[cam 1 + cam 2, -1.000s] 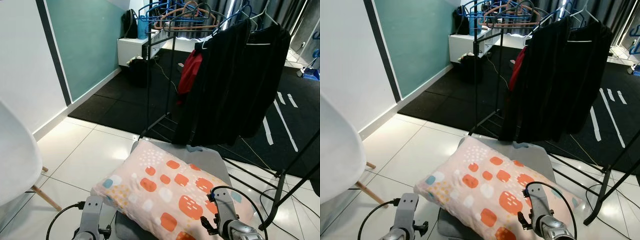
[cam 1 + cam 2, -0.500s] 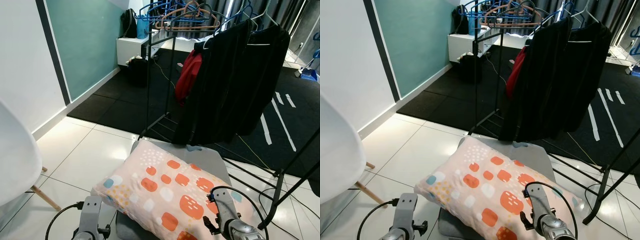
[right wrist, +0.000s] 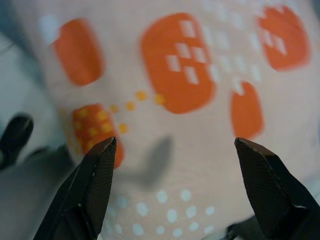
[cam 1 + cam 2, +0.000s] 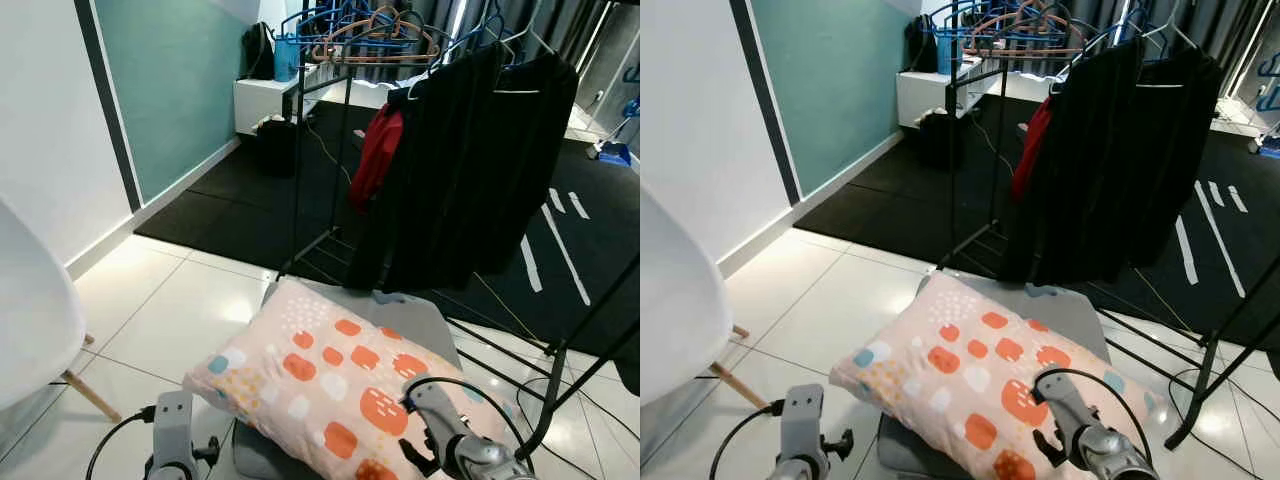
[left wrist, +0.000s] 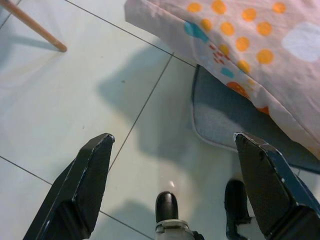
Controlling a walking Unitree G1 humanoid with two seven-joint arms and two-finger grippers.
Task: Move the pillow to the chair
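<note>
In the left eye view, the pillow [image 4: 335,385] lies on a grey cushion [image 4: 415,315] on the tiled floor [image 4: 170,310], in front of a clothes rack [image 4: 330,150] hung with dark garments [image 4: 470,170]; the white chair [image 4: 30,330] stands at your left, well apart from the pillow. The right gripper [image 4: 425,400] sits over the pillow's near right part, and the left gripper [image 4: 172,425] is beside its near left corner. The right eye view gives the same layout and adds nothing further. In the left wrist view, the left gripper's fingers [image 5: 80,185] are spread apart over bare tile, with the pillow's corner and the cushion edge ahead of them, not between them. In the right wrist view, the right gripper's fingers [image 3: 87,190] are spread wide just above the pillow's orange pattern; contact cannot be confirmed. Bring the left gripper under or against the pillow's edge before closing, and take a deep fold of fabric with the right, since the soft filling will likely sag. The wrist views show finger spacing; the head views show the chair's position.
</note>
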